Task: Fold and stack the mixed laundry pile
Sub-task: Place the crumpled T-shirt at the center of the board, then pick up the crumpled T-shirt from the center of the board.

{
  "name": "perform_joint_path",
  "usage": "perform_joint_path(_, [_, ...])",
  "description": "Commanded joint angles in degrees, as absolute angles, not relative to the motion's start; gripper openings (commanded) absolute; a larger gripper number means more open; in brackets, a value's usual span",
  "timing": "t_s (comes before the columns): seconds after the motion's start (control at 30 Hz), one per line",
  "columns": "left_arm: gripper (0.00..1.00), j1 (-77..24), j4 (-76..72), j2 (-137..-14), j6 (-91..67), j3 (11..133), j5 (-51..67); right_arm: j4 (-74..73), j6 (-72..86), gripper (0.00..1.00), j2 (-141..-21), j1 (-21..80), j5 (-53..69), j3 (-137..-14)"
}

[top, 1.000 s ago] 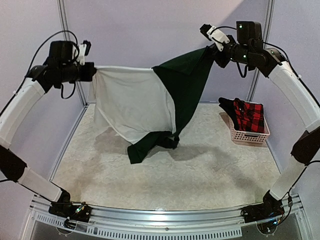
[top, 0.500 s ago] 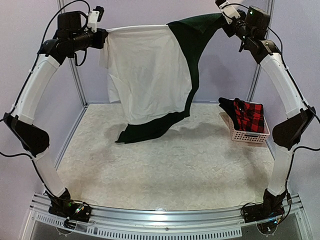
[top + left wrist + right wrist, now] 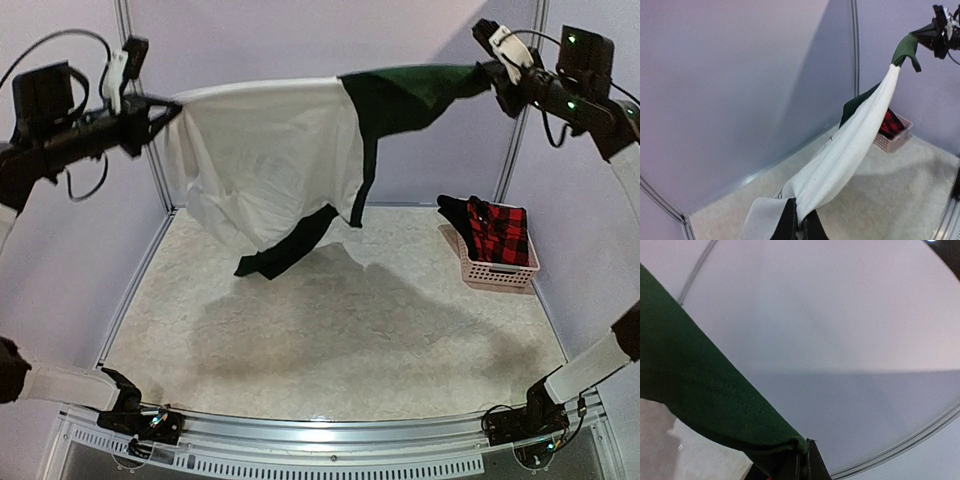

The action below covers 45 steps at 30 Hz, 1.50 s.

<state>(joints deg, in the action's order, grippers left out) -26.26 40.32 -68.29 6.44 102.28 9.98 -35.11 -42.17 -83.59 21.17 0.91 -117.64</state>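
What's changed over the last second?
Both jaws rose and swung apart, lifting the white-and-green garment and stretching it out wide between them. Both stay shut on it. The basket and checked shirt have not moved.

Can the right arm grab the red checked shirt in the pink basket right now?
Probably not yet. The right end effector is shut on the green end of the cloth, held high and stretched to the left end effector. The shirt lies uncovered in the basket below, but it must let go first.
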Motion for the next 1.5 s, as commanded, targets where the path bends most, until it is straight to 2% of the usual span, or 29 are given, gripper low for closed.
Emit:
perform_joint_path(0.0, [0.00, -27.1, 50.8, -59.3, -1.8, 80.6, 13.4, -57.8, -42.9, 0.00, -70.7, 20.6, 11.3, -102.7])
perform_joint_path(0.13, [0.00, -27.3, 56.8, -52.5, -4.8, 70.7, 12.3, -60.2, -41.9, 0.00, -62.6, 20.7, 9.5, -93.5])
perform_joint_path(0.27, [0.00, -27.3, 59.7, -50.9, -3.1, 68.3, 7.2, -59.0, -40.5, 0.00, -61.4, 20.6, 7.0, -92.6])
perform_joint_path(0.33, [0.04, -27.3, 59.4, -52.3, -2.4, 66.6, 7.3, -58.0, -39.6, 0.00, -62.4, 20.6, 6.4, -92.6])
perform_joint_path(0.43, [0.00, -27.3, 54.9, -58.5, -3.8, 62.7, 9.9, -56.0, -37.5, 0.00, -65.4, 20.6, 4.9, -92.4])
perform_joint_path(0.57, [0.00, -28.8, 44.5, -68.4, -5.1, 57.9, 14.1, -53.0, -35.1, 0.00, -70.7, 20.5, 0.4, -91.7])
perform_joint_path(0.7, [0.00, -30.2, 38.9, -82.3, -3.4, 63.0, 12.8, -48.5, -32.9, 0.00, -77.6, 20.3, -4.9, -90.3])
perform_joint_path(0.73, [0.03, -30.4, 39.0, -86.3, -2.9, 65.9, 11.7, -47.7, -32.2, 0.00, -78.9, 20.2, -5.7, -89.8])
perform_joint_path(0.83, [0.23, -31.5, 44.2, -95.8, -2.5, 75.9, 4.3, -47.3, -29.9, 0.00, -84.3, 19.4, -6.9, -89.6])
perform_joint_path(0.9, [0.36, -32.8, 47.0, -97.0, -3.8, 78.7, 0.4, -48.2, -28.6, 0.00, -86.9, 19.3, -6.5, -90.2])
perform_joint_path(0.97, [0.45, -34.4, 47.1, -94.0, -6.8, 75.8, -3.3, -48.9, -27.2, 0.00, -88.7, 19.2, -5.5, -90.2])
perform_joint_path(1.1, [0.48, -35.6, 43.1, -82.9, -12.9, 62.5, -1.2, -48.1, -26.4, 0.00, -88.8, 19.2, -4.2, -87.6])
perform_joint_path(1.2, [0.48, -35.6, 40.5, -79.0, -14.8, 55.9, 2.5, -47.4, -26.3, 0.00, -88.0, 19.2, -3.5, -86.1])
perform_joint_path(1.47, [0.51, -32.0, 40.2, -88.9, -15.0, 57.0, 4.8, -47.1, -24.7, 0.00, -88.3, 19.2, -0.7, -84.8])
